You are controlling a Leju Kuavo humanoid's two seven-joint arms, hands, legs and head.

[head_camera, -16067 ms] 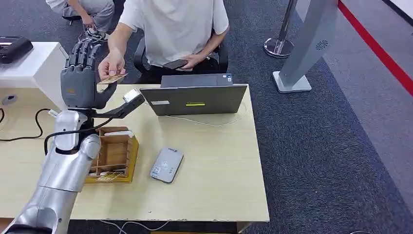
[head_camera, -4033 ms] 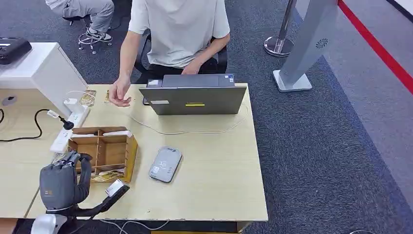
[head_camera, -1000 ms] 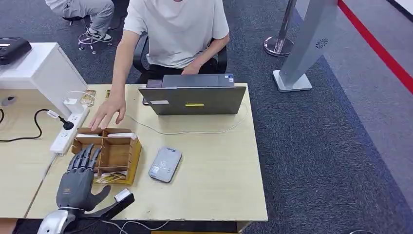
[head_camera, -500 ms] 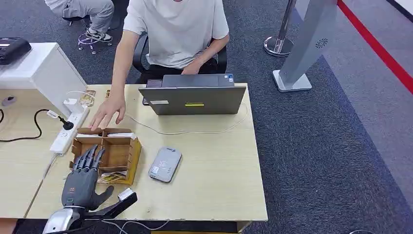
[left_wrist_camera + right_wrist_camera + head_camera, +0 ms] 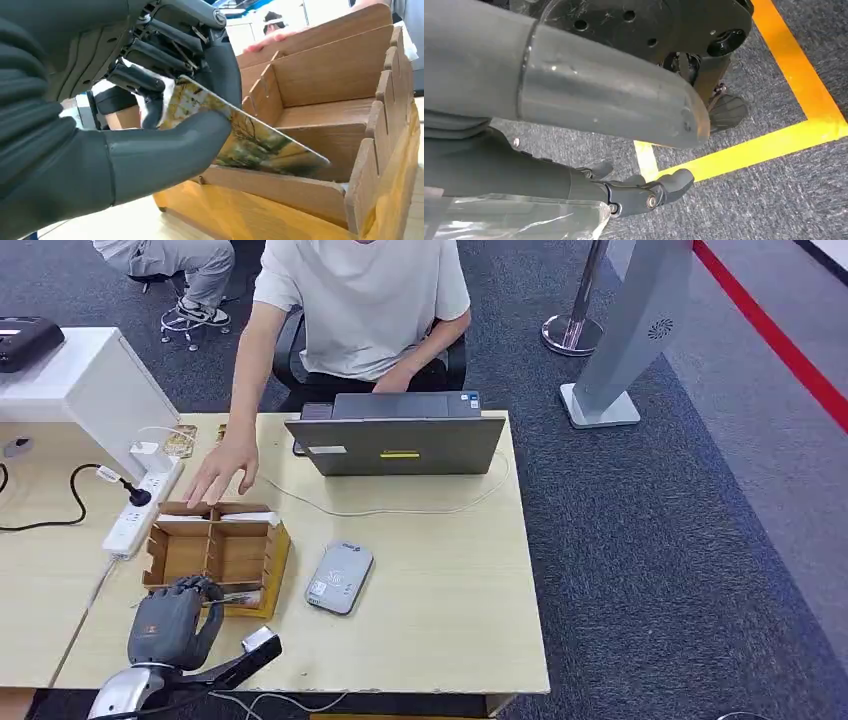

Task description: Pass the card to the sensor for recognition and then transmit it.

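Left robot hand (image 5: 172, 618) fingers curled since earlier, now pinching card (image 5: 245, 137) at wooden organizer (image 5: 222, 551); no legible writing.

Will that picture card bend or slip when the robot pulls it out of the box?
Probably stiff: the card juts straight out past the left hand without drooping. It looks glossy, so it might slip from the thumb's pinch. Thin, likely light, it should lift from the wooden box easily.

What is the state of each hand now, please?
Left hand: pinching a card over the wooden organizer box.
Right hand: hanging over the floor, fingers open, holding nothing.
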